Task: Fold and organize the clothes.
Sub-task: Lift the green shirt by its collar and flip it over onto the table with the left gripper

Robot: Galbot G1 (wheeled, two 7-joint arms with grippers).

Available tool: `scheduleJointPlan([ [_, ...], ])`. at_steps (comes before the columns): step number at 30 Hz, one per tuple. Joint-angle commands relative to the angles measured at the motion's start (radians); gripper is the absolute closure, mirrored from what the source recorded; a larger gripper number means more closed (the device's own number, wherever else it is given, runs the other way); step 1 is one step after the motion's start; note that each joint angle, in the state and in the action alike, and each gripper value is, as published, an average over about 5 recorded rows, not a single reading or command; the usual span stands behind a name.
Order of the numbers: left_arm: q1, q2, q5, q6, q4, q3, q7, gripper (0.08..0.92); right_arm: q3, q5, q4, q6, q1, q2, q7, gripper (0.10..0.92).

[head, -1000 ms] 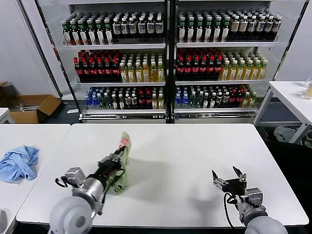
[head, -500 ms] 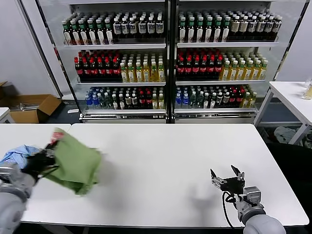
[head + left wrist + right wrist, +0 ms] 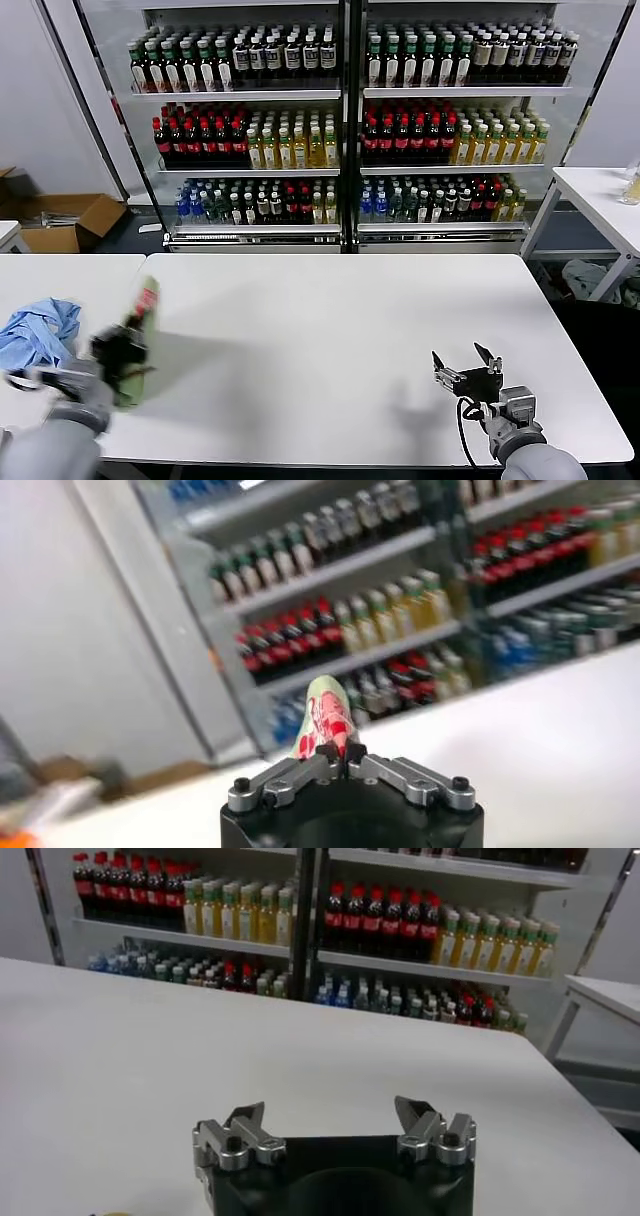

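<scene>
The folded light green shirt (image 3: 135,345) hung clear of the white table (image 3: 340,340) at its left edge, pinched in the left gripper (image 3: 120,352), whose jaws were clamped narrow on a bunched fold of printed cloth (image 3: 328,718). A crumpled blue garment (image 3: 38,333) lay near on the adjacent side table (image 3: 30,400). The right gripper (image 3: 467,372) waited above the table's right front, jaws wide and empty. Risk: the small pinch could slip, and the hanging folds would probably fall open or catch the table edge.
</scene>
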Motion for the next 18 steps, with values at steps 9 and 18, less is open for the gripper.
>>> scheduleJointPlan([
  [9,-0.245,-0.386,0.037,-0.024,0.145,0.405,-0.227,0.903,0.001,-0.011,0.009,0.0,-0.008,0.015,0.0,0.203],
  [18,-0.285,-0.397,-0.135,-0.019,0.165,0.419,-0.269,0.903,0.013,-0.011,0.011,-0.001,-0.004,0.016,0.0,0.202],
])
